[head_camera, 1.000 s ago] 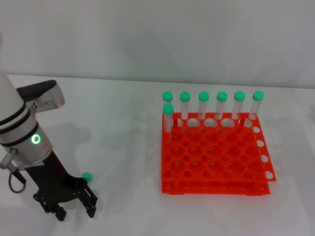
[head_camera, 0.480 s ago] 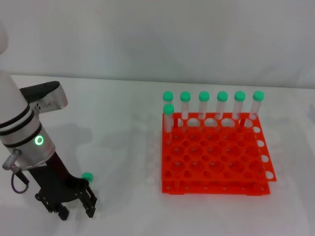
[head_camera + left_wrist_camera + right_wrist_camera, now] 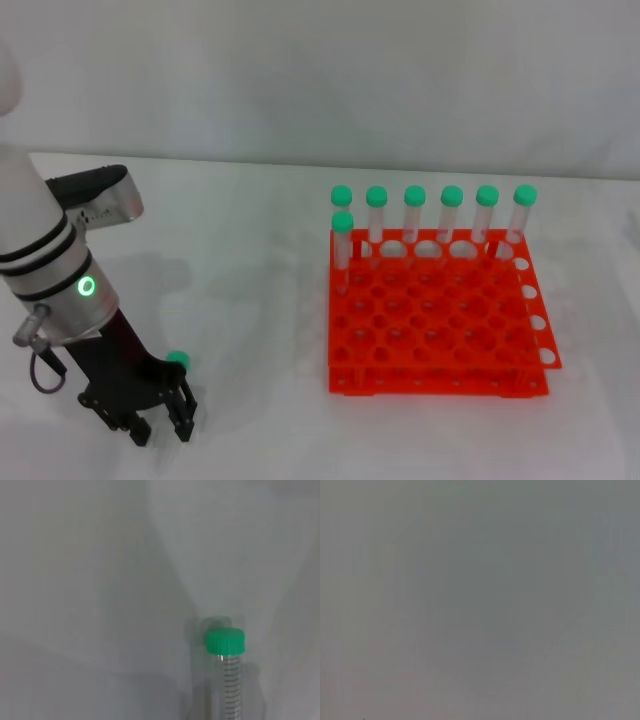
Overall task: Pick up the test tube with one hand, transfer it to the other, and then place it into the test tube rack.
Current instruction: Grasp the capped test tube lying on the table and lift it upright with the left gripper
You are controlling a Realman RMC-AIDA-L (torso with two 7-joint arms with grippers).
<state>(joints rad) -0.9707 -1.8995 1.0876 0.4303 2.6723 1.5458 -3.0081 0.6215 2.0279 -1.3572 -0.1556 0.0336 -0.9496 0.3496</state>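
Most of the tube (image 3: 177, 358) is hidden in the head view: only its green cap shows, peeking out beside the left gripper (image 3: 160, 428), while the clear body lies under the black fingers (image 3: 184, 415). The left wrist view shows more of it (image 3: 227, 675), cap and graduated body lying flat on the white bench (image 3: 250, 320), though its lower end is cut off by the picture's edge. The left gripper's fingers stand apart, one on each side of where the tube's body runs; whether they touch it cannot be made out. The tube lies near the bench's front left corner, well apart from the rack (image 3: 438, 315).

The right gripper is not in sight, and the right wrist view is a flat grey that shows nothing.

The rack sits toward the right side of the bench, its right edge near the bench's right edge. Seven capped tubes (image 3: 432, 215) stand upright in it, six along the far row and one in the next row at the left end. The rest of its holes stand free. Between the left arm and the rack lies a wide stretch of bare bench, and more toward the far edge.

Against a second ago, the left arm has shifted a little toward the right and down, and its fingers now sit closer together over the tube; the cap has not moved.
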